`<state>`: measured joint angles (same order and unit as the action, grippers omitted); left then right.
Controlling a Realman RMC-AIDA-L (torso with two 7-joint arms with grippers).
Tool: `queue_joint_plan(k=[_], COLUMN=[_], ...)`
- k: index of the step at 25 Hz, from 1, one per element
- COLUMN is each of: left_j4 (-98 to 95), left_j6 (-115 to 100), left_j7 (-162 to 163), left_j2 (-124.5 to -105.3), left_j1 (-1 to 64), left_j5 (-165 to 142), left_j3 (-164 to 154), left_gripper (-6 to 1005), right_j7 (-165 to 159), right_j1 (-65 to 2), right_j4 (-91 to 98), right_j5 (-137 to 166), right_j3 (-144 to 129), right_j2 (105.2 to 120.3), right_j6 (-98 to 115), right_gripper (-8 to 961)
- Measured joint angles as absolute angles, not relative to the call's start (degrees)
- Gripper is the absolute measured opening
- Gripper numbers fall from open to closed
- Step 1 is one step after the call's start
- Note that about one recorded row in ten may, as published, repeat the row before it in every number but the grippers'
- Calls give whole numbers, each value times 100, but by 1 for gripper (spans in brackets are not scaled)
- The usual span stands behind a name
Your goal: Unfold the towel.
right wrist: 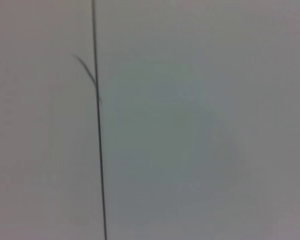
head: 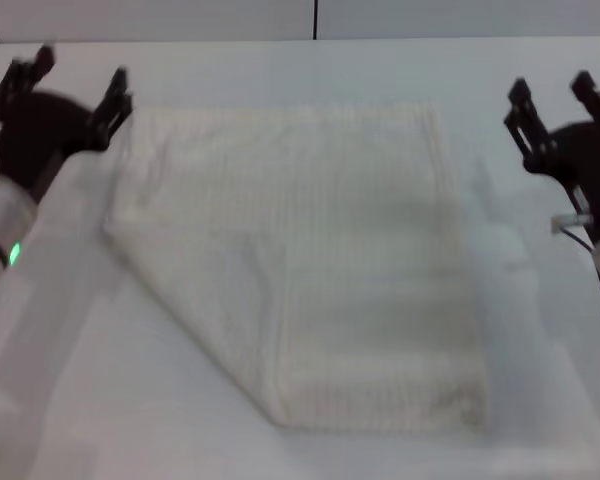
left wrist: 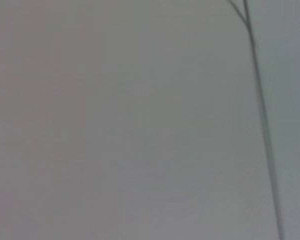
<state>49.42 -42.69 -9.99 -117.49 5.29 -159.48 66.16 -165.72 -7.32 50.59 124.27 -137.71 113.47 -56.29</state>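
- The towel is lying flat on the white surface, roughly midway between the two arms, with nothing gripping it.
- Its near left corner appears to be folded inward, since a straight diagonal edge is running from the near middle up to the left side, while the near right corner is keeping a square shape.
- The cloth's longer axis is running near to far; the faint ribbed stripes are lying along it.
- Judging by the fold, the flap to be drawn out is lying on the left half, so the coming move is probably falling to the left arm, pulling toward the near left.
- The left gripper is hovering at the far left, just beside the towel's far left corner, its fingers standing apart and holding nothing.
- The fold's upper end is lying nearer than those fingers and slightly to their right.
- The right gripper is hanging at the far right, clear of the towel's right edge, its fingers also spread and empty.
- Both wrist views are showing only bare surface crossed by a thin dark seam, with no cloth in them.
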Motion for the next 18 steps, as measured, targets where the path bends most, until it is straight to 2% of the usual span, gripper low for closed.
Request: queue_joint_plan(k=[1, 2, 4, 6, 8, 9, 12, 13, 14, 15, 16, 17, 18], left_j4=[5862, 7192, 7714, 8308, 8763, 9011, 9496, 9609, 9655, 9666, 9666, 9658, 9624], left_j6=[-3250, -1621, -922, -38, 890, 1408, 2792, 3262, 3780, 4363, 4363, 4624, 4838], left_j7=[-933, -175, 61, 114, 53, -50, -510, -801, -1259, -1980, -1980, -2370, -2709], left_j2=[-11595, -11111, -10914, -10752, -10712, -10741, -10925, -11058, -11254, -11549, -11549, -11694, -11804], left_j1=[427, 436, 486, 569, 659, 721, 892, 977, 1076, 1162, 1162, 1196, 1230], left_j5=[-16104, -16464, -16526, -16519, -16512, -16505, -16370, -16222, -15931, -15487, -15487, -15239, -15020], left_j3=[6654, 6586, 6511, 6469, 6489, 6524, 6688, 6836, 7069, 7448, 7448, 7652, 7840], left_gripper=[784, 784, 784, 784, 783, 783, 783, 783, 783, 783, 783, 783, 783], right_j7=[-16378, -16009, -15315, -14640, -14272, -14199, -14651, -14885, -15150, -15660, -15863, -15863, -16028], right_j1=[-670, -564, -398, -321, -394, -497, -1147, -1404, -1690, -2230, -2472, -2472, -2754], right_j4=[5402, 5902, 6695, 7416, 7865, 8037, 8160, 8072, 7971, 7653, 7497, 7497, 7269], right_j5=[12429, 12429, 12434, 12424, 12408, 12382, 12492, 12698, 12987, 13665, 13926, 13926, 14183], right_j3=[-13563, -13172, -12427, -11458, -10632, -10193, -9193, -8881, -8559, -8130, -8000, -8000, -7895], right_j2=[11323, 11330, 11411, 11658, 11877, 11934, 11882, 11884, 11884, 11893, 11895, 11895, 11893], right_j6=[-5134, -4370, -2867, -1099, 451, 1248, 3038, 3490, 3947, 4624, 4844, 4844, 5044], right_gripper=[707, 701, 690, 679, 668, 617, 466, 415, 299, 182, 151, 121, 90])
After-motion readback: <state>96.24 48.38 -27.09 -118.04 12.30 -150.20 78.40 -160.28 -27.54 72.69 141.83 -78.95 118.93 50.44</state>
